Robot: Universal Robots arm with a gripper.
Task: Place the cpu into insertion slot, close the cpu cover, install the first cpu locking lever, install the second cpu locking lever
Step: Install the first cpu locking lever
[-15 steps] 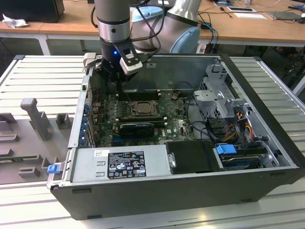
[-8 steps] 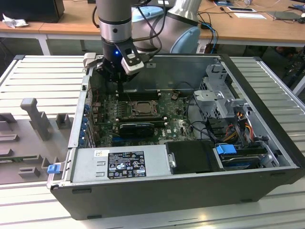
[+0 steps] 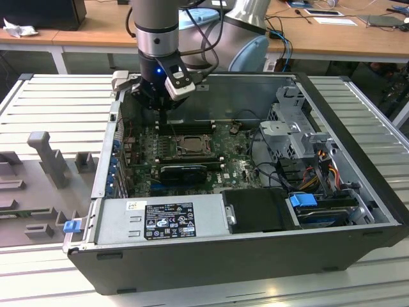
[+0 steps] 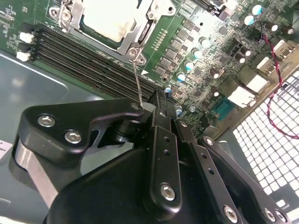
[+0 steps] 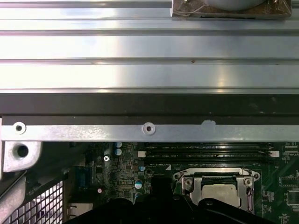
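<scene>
The cpu (image 4: 105, 18) lies pale and flat in the insertion slot (image 3: 188, 144), and it appears again in the first wrist view (image 5: 219, 192). The silvery cpu cover (image 4: 135, 35) is down over it, so the chip shows through its window. From the socket's corner a thin wire locking lever (image 4: 137, 79) rises to my gripper (image 4: 155, 103). The black fingers are shut, and the lever's free end touches the side of their tips. Whether it is clamped between them I cannot tell. In the exterior view the gripper (image 3: 163, 114) hangs over the board's far left, just behind the socket.
Long black memory slots (image 4: 88, 60) run beside the socket, close under the fingers. The case's rear perforated panel (image 4: 266, 140) and its metal wall (image 5: 149, 128) stand close by. A power supply (image 3: 160, 220), a drive cage (image 3: 297, 134) and loose cables fill the rest of the case.
</scene>
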